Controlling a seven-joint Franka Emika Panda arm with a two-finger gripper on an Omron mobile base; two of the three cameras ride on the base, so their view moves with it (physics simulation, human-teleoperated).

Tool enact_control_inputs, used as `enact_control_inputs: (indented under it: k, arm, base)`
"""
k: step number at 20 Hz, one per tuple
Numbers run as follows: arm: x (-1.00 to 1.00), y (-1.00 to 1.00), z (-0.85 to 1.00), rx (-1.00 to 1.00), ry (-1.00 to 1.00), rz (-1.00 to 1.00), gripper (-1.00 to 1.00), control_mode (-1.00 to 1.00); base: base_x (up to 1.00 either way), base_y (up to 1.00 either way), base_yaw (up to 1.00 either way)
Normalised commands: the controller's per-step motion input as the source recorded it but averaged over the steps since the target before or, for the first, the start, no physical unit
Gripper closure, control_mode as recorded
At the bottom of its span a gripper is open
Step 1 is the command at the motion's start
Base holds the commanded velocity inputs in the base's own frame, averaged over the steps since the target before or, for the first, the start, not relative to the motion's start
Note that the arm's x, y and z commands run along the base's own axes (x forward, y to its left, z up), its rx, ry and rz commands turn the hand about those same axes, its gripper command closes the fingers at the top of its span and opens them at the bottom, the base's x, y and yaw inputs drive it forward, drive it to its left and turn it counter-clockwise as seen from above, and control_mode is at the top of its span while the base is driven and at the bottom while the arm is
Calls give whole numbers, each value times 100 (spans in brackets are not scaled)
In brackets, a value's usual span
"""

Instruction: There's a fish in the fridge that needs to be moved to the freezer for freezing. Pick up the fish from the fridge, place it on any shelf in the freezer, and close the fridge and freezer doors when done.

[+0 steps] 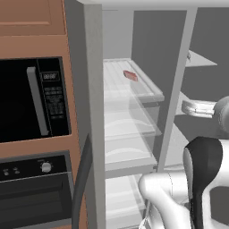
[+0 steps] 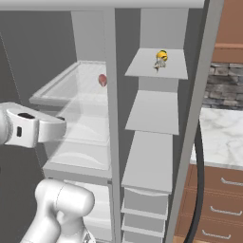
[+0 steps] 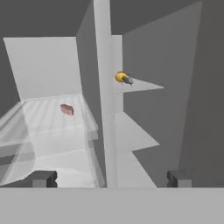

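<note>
The small dark grey-olive fish beside a round yellow item [image 2: 161, 59] lies on the top solid grey shelf of the narrow freezer compartment [image 2: 152, 161], upper right of centre in the right base view. The two-finger gripper [image 3: 109, 178] hangs released and empty, well apart from it. A small red rectangular piece [image 1: 130, 75] rests on the wide fridge compartment's [image 1: 129, 147] top glass shelf.

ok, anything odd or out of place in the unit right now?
Nothing spilled or damaged. The fish lies on the freezer's top shelf, while the red piece sits on the fridge's top glass shelf. Both doors stand open. The gripper is empty, jaws wide.
</note>
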Motion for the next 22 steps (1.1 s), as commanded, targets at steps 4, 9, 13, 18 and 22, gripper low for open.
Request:
enact_control_inputs:
  k: [4, 9, 13, 18, 22]
  arm:
    - [-9, -1, -41, 0, 2, 11, -100, -100]
    - [3, 0, -38, 0, 0, 9, -100, -100]
    - [30, 0, -36, 0, 0, 0, -100, -100]
    - [4, 0, -11, 0, 0, 0, -100, 100]
    - [0, 0, 0, 0, 0, 0, -100, 100]
  base:
    - [0, 0, 0]
    - [0, 0, 0]
    - [0, 0, 0]
    - [-15, 0, 1]
    - [-87, 2, 6]
